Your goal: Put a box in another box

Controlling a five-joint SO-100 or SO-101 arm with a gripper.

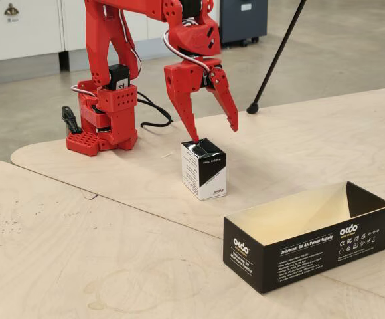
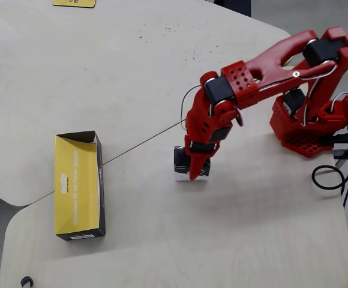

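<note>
We hold the claw [image 1: 214,134] spread apart; the carton [image 1: 204,169] stands directly beneath, roughly between its fingertips.
</note>
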